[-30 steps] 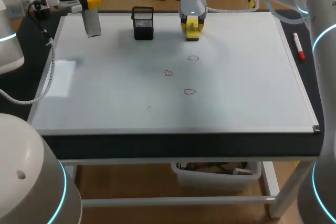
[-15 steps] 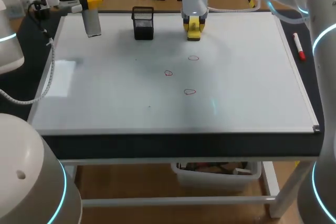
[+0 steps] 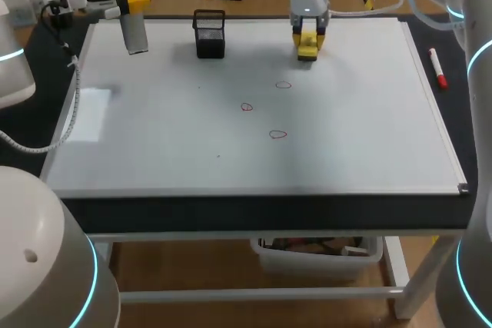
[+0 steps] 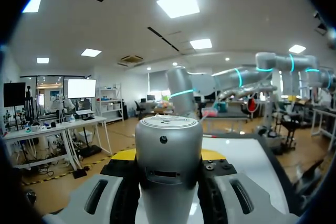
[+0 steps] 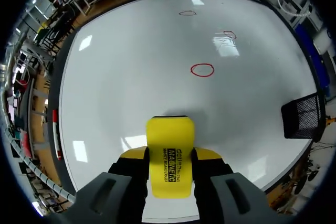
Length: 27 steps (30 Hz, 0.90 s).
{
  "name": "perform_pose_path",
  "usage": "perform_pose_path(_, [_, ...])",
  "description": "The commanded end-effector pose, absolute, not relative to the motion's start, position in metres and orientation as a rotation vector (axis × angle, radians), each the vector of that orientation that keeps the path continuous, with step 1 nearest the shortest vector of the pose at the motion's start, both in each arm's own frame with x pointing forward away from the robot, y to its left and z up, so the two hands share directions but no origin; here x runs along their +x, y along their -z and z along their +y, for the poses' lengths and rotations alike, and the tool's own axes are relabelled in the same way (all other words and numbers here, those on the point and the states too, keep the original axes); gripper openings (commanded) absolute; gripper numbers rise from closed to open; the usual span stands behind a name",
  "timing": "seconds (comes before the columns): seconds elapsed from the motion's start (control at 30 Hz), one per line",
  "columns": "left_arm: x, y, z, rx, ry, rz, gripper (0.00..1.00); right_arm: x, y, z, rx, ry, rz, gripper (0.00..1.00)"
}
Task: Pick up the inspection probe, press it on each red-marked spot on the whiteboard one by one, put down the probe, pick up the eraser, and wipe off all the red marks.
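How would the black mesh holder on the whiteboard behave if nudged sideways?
The black mesh holder probably weighs little: its walls are open mesh. It stands upright on the smooth whiteboard, so a low push likely slides it, while a high push might tip it.

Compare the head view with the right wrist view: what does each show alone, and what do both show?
Head view only: the left gripper holding the probe over the whiteboard's far left corner. Right wrist view only: the label on the eraser's face, with a finger against each side. Both: the right gripper shut on the yellow eraser, three red marks and the black mesh holder.
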<state>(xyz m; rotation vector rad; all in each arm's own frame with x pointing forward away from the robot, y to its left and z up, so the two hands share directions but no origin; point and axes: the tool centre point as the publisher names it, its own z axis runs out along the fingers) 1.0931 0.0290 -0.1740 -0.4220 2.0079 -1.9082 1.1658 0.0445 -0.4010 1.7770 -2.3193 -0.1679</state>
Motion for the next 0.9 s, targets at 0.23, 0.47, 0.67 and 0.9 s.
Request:
perform_pose_path(0.23, [1.093,0.174,0.029,-0.418,1.911,2.003,0.0,1.083,0.363,0.003,1.702,-0.057,-2.488,0.0])
perform_pose_path(0.47, [1.093,0.174,0.029,-0.418,1.911,2.003,0.0,1.056,0.343,-0.014,1.613,-0.244,-2.581,0.0])
perform_pose_path(0.67, [1.093,0.174,0.029,-0.418,1.911,2.003,0.0,1.051,0.325,-0.012,1.561,-0.462,-2.547,0.0])
perform_pose_path(0.9, [1.093,0.174,0.029,-0.418,1.911,2.003,0.0,1.056,0.318,-0.005,1.57,-0.538,-2.541,0.0])
